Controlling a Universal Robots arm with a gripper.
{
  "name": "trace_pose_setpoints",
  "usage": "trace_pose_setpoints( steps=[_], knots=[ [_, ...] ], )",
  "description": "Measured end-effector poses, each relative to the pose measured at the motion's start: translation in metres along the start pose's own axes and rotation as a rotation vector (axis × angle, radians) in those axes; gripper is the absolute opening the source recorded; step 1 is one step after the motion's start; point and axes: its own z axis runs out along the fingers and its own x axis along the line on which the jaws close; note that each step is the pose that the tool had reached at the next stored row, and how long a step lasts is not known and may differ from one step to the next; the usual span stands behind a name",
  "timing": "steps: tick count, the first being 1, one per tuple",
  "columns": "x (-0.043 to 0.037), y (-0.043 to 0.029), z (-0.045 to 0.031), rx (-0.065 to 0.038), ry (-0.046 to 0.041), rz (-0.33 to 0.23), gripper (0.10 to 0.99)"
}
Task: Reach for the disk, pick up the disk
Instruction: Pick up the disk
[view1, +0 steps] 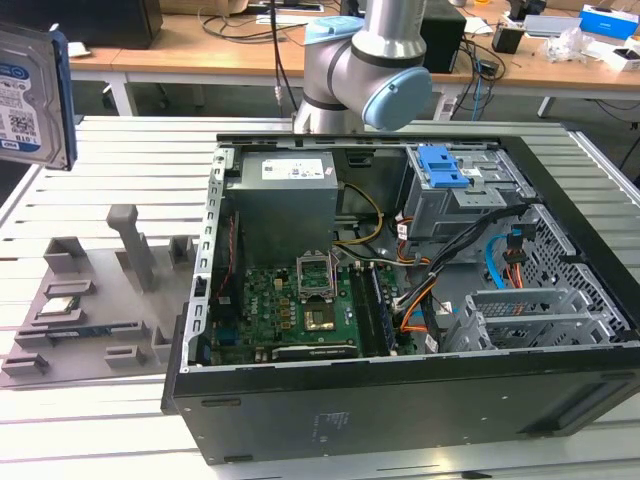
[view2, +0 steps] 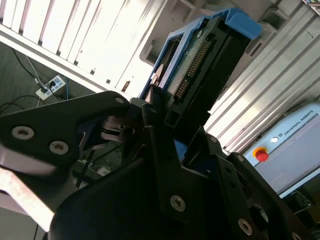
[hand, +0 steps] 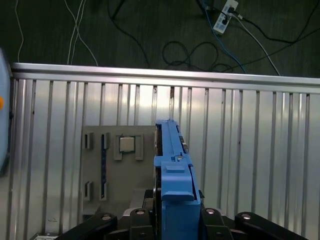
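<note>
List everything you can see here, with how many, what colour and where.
disk: one, silver in a blue bracket, held up at the exterior view's left.
computer case: one, black, open, lying on the table.
drive cage: one, grey with blue top, inside the case.
motherboard: one, green, inside the case.
fixture tray: one, grey, on the table beside the case.
processor chip: one, silver, in the tray.
table: one, silver slats, under it all.
power strip: one, white, on the floor.
arm: one, grey with blue caps, beyond the case in the exterior view.
gripper: one, black, shut on the disk.
</note>
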Motion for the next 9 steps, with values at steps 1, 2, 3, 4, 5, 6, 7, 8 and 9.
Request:
trace_pose_setpoints(
  steps=[1, 2, 3, 4, 5, 6, 7, 8, 9],
  knots=[
    [0.0, 0.0, -0.0019, 0.0, 0.0, 0.0, 0.369],
    [0.0, -0.0001, -0.0035, 0.0, 0.0001, 0.0, 0.369],
    [0.0, -0.0001, -0.0058, 0.0, 0.0, 0.0, 0.369],
    [0.0, -0.0002, -0.0072, 0.0, 0.0, 0.0, 0.369],
    [0.0, -0.0002, -0.0087, 0.0, 0.0, 0.0, 0.369],
    [0.0001, -0.0002, -0.0107, 0.0, 0.0, 0.0, 0.369],
    [0.0001, -0.0003, -0.0121, 0.0, 0.0, 0.0, 0.369],
    [0.0001, -0.0003, -0.0145, 0.0, 0.0, 0.0, 0.369],
    [0.0001, -0.0004, -0.0159, 0.0, 0.0, 0.0, 0.369]
  ],
)
